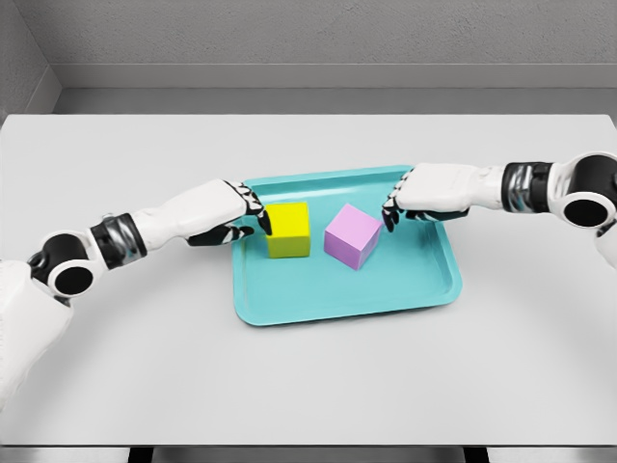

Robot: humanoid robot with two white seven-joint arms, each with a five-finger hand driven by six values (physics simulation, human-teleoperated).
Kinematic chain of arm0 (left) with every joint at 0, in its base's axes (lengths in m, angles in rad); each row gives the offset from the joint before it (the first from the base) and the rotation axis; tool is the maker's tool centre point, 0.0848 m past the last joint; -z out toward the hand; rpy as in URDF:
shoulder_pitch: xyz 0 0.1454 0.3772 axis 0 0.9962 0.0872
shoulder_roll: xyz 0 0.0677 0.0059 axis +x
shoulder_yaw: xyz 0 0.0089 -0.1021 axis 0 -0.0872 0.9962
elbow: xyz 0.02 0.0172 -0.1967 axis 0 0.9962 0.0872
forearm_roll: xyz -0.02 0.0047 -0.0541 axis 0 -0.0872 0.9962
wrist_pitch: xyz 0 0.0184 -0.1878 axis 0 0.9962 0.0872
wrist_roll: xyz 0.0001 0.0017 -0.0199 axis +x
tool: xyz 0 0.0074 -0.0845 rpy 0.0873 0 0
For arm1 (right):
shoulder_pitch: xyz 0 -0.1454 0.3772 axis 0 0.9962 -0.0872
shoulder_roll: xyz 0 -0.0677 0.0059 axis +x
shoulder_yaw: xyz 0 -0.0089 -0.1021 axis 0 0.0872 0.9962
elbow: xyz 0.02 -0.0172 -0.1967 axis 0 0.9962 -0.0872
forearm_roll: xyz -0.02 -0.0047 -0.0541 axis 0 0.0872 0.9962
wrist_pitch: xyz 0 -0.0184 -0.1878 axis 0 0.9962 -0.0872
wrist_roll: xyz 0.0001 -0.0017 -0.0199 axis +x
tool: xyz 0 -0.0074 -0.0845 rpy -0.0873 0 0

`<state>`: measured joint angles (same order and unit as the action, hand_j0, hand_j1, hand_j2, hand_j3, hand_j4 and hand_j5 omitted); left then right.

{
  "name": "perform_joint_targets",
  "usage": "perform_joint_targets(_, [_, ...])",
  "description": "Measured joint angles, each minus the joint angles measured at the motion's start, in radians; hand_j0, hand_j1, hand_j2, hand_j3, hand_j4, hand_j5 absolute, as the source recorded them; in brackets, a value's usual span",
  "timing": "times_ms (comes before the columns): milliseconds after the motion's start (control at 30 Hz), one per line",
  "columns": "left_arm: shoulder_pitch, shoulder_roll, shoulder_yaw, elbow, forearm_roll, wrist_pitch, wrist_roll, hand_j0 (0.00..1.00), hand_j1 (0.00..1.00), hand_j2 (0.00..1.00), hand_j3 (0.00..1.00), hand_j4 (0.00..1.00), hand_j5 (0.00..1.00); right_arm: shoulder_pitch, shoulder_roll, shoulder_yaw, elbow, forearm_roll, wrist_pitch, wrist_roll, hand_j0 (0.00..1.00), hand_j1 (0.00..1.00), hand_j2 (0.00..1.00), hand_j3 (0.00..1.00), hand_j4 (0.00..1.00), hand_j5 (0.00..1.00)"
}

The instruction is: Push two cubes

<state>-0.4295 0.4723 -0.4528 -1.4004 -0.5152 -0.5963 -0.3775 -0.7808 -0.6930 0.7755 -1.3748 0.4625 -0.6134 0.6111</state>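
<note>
Grey table (308,386) carries our teal tray (439,289), where our curled, empty left hand (231,214) seemingly touches the yellow cube (288,230) and the right hand (424,196), likewise curled, nears the skewed pink cube (352,236), which may pivot rather than slide.

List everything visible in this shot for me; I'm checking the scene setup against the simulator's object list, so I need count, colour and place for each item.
table: one, light grey, filling most of the view, with a grey wall behind it
tray: one, turquoise, shallow-rimmed, on the table just right of its middle
yellow cube: one, yellow, in the left part of the tray
pink cube: one, pale pink-violet, in the tray right of the yellow cube, turned at an angle, apart from it
left hand: one, white with dark fingers, over the tray's left rim, fingertips at the yellow cube's left side
right hand: one, white with dark fingers, over the tray's upper right corner, fingers curled down near the pink cube, contact unclear
</note>
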Motion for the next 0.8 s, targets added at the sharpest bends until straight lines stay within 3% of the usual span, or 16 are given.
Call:
perform_joint_targets(333, [-0.012,-0.048,-0.003,-0.004,-0.037,-0.011,-0.031,0.58,0.58,0.58,0.58,0.58,0.58,0.014,-0.056,0.002,-0.046,-0.006,0.000,0.000,0.50,0.50,0.50,0.50,0.50,0.50])
perform_joint_targets(567, [-0.015,-0.058,0.001,-0.002,-0.043,-0.013,-0.039,0.60,0.60,0.60,0.60,0.60,0.60,0.026,-0.059,0.032,-0.096,-0.005,0.000,0.000,0.50,0.50,0.50,0.50,0.50,0.50])
perform_joint_targets(800, [-0.015,-0.058,0.003,-0.002,-0.046,-0.015,-0.041,0.60,0.60,0.60,0.60,0.60,0.60,0.021,-0.030,0.045,-0.098,0.001,0.000,0.000,0.49,0.49,0.49,0.49,0.49,0.49])
